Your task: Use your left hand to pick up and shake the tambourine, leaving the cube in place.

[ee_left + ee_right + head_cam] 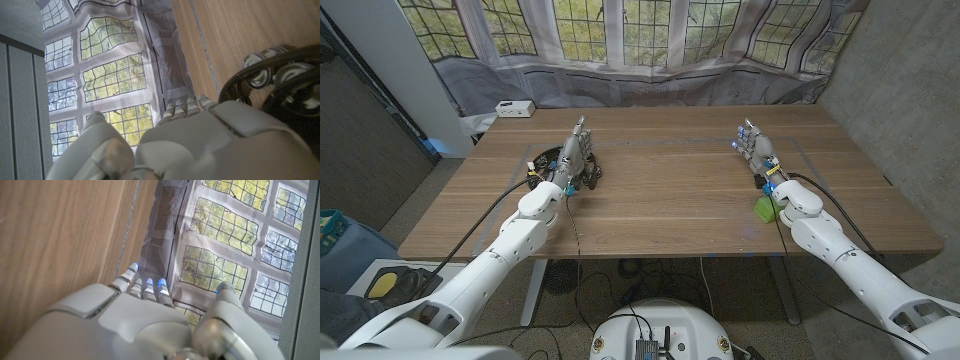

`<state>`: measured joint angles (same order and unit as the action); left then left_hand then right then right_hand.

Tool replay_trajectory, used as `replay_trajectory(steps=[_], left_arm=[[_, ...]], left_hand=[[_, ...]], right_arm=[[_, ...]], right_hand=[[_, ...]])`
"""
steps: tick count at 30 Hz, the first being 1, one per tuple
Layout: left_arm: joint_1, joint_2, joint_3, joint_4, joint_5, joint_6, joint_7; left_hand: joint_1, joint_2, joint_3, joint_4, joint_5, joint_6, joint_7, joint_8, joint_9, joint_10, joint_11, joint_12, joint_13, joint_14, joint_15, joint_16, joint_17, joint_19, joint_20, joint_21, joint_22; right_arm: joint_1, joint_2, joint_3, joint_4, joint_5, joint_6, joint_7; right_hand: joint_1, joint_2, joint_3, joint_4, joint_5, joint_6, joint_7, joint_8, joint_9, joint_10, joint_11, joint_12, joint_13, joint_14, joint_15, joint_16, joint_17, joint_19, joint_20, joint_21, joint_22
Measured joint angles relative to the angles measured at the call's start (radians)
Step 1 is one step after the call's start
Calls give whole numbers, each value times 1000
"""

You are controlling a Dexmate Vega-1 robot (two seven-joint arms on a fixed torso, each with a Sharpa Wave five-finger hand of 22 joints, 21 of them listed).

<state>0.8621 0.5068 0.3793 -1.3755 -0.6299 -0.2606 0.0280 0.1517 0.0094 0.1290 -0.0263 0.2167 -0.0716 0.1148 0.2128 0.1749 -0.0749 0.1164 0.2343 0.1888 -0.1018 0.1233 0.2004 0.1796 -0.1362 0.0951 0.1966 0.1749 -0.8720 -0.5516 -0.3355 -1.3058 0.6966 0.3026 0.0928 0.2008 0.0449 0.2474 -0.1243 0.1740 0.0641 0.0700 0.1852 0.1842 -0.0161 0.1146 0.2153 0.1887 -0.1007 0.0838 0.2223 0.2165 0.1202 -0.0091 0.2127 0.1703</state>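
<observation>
Left hand sits right over the black tambourine on the tabletop, open and not gripping it. Right hand is spread, holding nothing, green cube beside its wrist.

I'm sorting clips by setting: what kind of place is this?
Probably an indoor robot test room, not a home: a wooden table stands before a printed window backdrop hung like a curtain, beside a bare concrete wall.
</observation>
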Motion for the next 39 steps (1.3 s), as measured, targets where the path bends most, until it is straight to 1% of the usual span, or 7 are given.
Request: replay_trajectory(steps=[5, 7, 9, 10, 15, 25, 39], left_arm=[[10, 1, 0, -23, 9, 7, 36], [45, 13, -7, -97, 12, 7, 51], [45, 13, -7, -97, 14, 7, 60], [69, 25, -18, -139, 16, 7, 68], [103, 49, -37, -190, 26, 4, 90], [149, 82, -76, -240, 48, -30, 119], [189, 136, -108, -309, 142, -42, 170]], left_hand=[[5, 5, 2, -2, 0, 15, 3, 0, 0, 17, -2, 0, 0, 10, 6, 0, 0, 6, 6, 5, 0], [7, 7, 3, -3, 0, 26, 3, 0, 0, 26, -4, 6, 0, 24, 2, 0, 0, 17, 17, 8, 0], [13, 13, 7, -7, 0, 38, 3, 4, 0, 42, -5, 8, 0, 39, 4, 7, 0, 21, 21, 8, 0], [14, 14, 9, -8, 0, 47, 3, 7, 0, 51, -5, 9, 0, 47, 3, 7, -1, 29, 23, 12, 0], [47, 34, 24, -24, -8, 108, 5, 8, 0, 113, 2, 25, 0, 110, 2, 15, -3, 91, 33, 27, 0], [79, 42, 38, -47, -21, 218, 8, 15, 0, 228, -2, 47, 0, 229, -7, 23, -3, 208, 41, 44, 0], [89, 53, 44, -61, -25, 264, 2, 15, 0, 270, 1, 48, 5, 273, -9, 31, -3, 253, 66, 51, 0]], right_arm=[[-40, -22, 20, -38, 10, 4, 17], [-58, -32, 28, -57, 33, 17, 32], [-71, -37, 32, -73, 33, 17, 32], [-81, -42, 35, -85, 33, 17, 32], [-112, -54, 46, -124, 36, 32, 16], [-153, -69, 56, -186, 18, 46, -15], [-181, -78, 69, -219, 6, 75, -25]], right_hand=[[0, 0, 0, 0, 0, 0, 0, 0, 0, 4, -4, 0, 0, 0, 0, 0, -3, 2, 2, 0, 0], [0, 0, 0, 0, 0, 0, 0, 0, 0, 8, 0, 0, 0, 0, 0, 0, -3, 2, 2, 0, 0], [0, 0, 0, 0, 0, 0, 0, 0, 0, 9, 2, 0, 0, 1, 1, 0, -3, 2, 2, 0, 0], [0, 0, 0, 0, 0, 0, 0, 0, 0, 9, 2, 0, 0, 3, 2, 0, -3, 2, 2, 0, 0], [0, 0, 0, 0, 0, 0, 0, 0, 0, 13, -2, 0, 0, 4, 4, 4, -3, 2, 2, 0, 0], [0, 0, 0, 0, 0, 0, 0, 0, 0, 13, -2, 0, 0, 12, -4, 4, -3, 20, -2, 0, 0], [0, 0, 0, 0, 0, 5, 5, 4, 0, 24, -2, 0, 0, 21, -2, 4, -3, 27, 2, 0, 0]])
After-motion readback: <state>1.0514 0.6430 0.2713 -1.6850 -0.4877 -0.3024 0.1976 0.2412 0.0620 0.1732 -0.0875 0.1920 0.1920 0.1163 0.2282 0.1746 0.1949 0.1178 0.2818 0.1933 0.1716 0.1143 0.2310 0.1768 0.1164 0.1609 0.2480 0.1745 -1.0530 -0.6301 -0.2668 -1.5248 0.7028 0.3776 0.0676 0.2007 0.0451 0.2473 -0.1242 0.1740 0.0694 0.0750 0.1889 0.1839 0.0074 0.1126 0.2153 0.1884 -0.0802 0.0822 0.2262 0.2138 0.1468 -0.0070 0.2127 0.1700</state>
